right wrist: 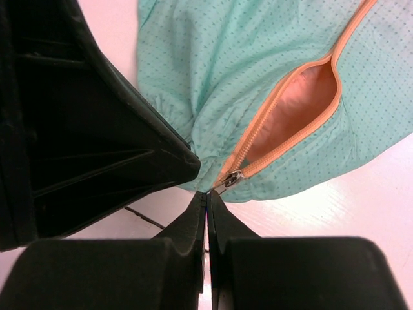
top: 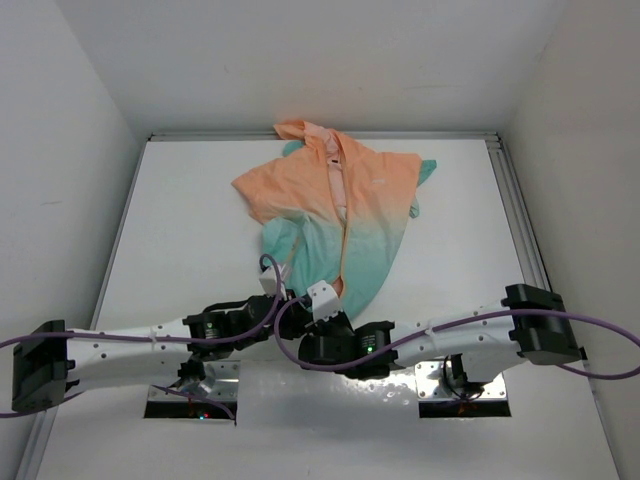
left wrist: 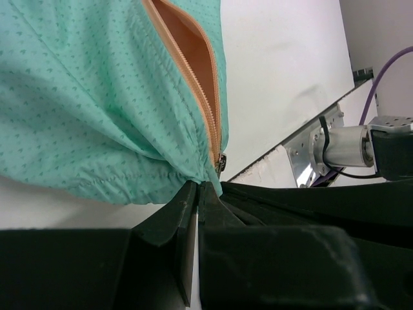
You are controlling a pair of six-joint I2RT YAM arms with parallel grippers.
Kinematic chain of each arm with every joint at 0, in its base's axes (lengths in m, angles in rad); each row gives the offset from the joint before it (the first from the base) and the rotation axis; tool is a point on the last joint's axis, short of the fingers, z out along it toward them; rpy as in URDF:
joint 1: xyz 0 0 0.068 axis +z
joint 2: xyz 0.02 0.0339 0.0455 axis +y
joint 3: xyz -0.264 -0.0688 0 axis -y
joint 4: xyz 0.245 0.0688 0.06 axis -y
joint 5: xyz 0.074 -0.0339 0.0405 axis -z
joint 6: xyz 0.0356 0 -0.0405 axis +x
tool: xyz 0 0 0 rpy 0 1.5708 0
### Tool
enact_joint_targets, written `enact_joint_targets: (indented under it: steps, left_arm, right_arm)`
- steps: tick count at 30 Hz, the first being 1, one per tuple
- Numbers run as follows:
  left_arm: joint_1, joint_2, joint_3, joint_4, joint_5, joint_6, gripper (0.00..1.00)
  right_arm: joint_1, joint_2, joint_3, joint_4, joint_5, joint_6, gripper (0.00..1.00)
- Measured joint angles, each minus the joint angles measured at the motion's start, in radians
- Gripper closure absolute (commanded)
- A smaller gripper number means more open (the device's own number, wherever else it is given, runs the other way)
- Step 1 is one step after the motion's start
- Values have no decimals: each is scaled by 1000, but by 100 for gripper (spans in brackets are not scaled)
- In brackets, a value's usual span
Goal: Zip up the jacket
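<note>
The jacket point(top: 335, 205) lies flat at the back middle of the table, hood away from me, peach top fading to teal bottom. Its orange zipper point(top: 343, 230) runs down the front and gapes open near the hem point(right wrist: 303, 103). The silver slider point(right wrist: 233, 178) sits at the bottom of the hem and also shows in the left wrist view point(left wrist: 221, 161). My left gripper point(left wrist: 197, 188) is shut on the teal hem just beside the zipper's bottom end. My right gripper point(right wrist: 208, 194) is shut on the slider's pull tab. Both grippers meet at the hem in the top view, left gripper point(top: 292, 300) and right gripper point(top: 330, 305).
White walls enclose the table on three sides, with metal rails along the side edges point(top: 520, 220). Metal base plates point(top: 465, 385) sit at the near edge. A purple cable point(top: 268, 265) loops over the hem. The right arm's base motor point(left wrist: 342, 145) shows at the right of the left wrist view.
</note>
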Motion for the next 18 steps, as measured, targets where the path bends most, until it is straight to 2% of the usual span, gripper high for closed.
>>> enact_joint_targets:
  steps: [12, 18]
  left_arm:
    - [0, -2, 0, -28, 7, 2, 100]
    - [0, 21, 0, -58, 29, 8, 100]
  right_arm:
    - [0, -23, 0, -89, 41, 36, 100]
    - [1, -68, -9, -78, 71, 29, 100]
